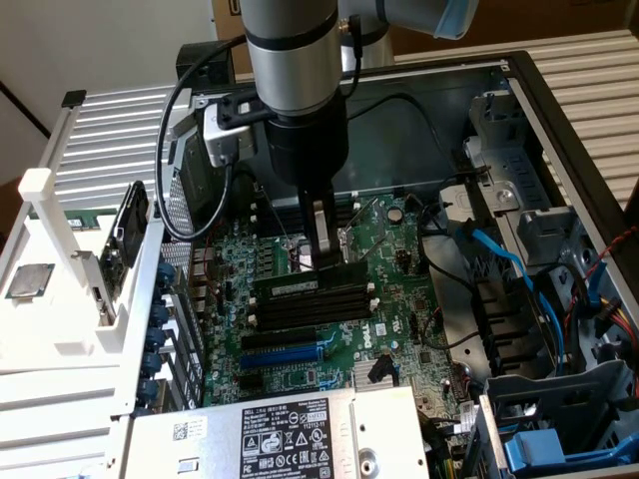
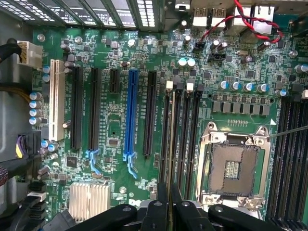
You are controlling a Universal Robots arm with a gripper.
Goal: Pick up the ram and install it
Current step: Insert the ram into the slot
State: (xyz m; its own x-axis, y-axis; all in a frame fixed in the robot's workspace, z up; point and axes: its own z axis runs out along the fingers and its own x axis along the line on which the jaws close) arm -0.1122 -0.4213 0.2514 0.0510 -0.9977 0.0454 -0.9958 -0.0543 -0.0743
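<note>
Green circuit-board ram stick (image 1: pixel 308 284), clamped edge-on between the black gripper's (image 2: pixel 169 202) nearly closed fingers, sits over a long black memory slot (image 1: pixel 312 299); seating likely demands square alignment and even downward pressure.

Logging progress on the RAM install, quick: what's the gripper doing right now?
Gripper: shut on the ram, holding the stick edge-down at the black memory slots of the motherboard.

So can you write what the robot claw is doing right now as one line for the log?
claw: shut on ram | ram: edge-down at a black memory slot | motherboard: inside open computer case | step: installing, seating not confirmed
</note>
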